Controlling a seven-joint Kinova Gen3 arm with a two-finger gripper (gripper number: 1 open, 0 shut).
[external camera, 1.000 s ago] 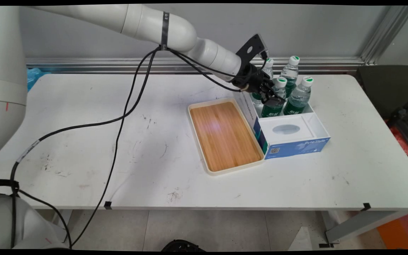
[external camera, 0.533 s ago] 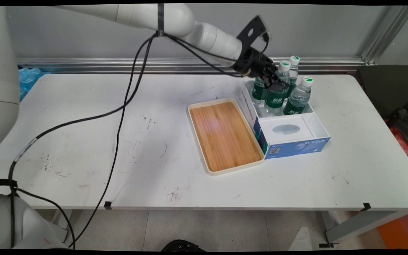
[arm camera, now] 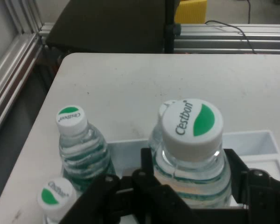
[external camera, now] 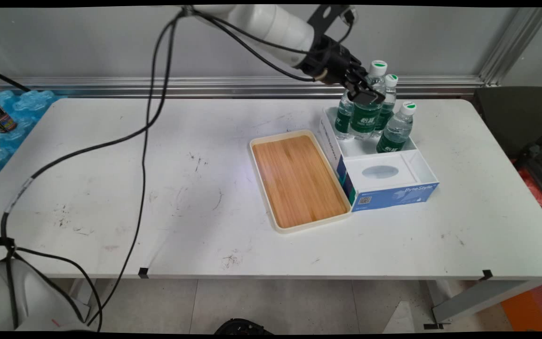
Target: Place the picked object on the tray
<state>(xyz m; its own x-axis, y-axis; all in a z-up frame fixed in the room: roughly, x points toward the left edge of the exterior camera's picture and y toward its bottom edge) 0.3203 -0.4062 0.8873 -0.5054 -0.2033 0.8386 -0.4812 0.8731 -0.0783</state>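
Above the far compartment of the blue-and-white box (external camera: pixel 384 181), the tool (external camera: pixel 364 95) is seen clamped on a Cestbon water bottle (external camera: pixel 365 110), the two fingers (arm camera: pixel 148 170) pressed against the shoulder just under the white-and-green cap (arm camera: pixel 192 125). The bottle is held upright and its base appears raised to about the height of the box wall, though whether it is fully clear of the wall cannot be told from the main view. Three more bottles are noted in the same compartment: one behind-left (external camera: pixel 344 117), one behind (external camera: pixel 386 101), and one to the right (external camera: pixel 397 127), all close beside the held one. A wooden tray with a cream rim (external camera: pixel 299 181) lies on the white desk (external camera: pixel 158 188), touching or just beside the box on its left.

Judgement on handling: the grip sits high, near the neck, so the full bottle is likely to swing if moved quickly. A straight vertical lift is advised until the base is clearly above the neighbouring caps, since sideways travel at this height could knock the adjacent bottles over. Grip pressure should be kept steady; the thin plastic may deform and slip.
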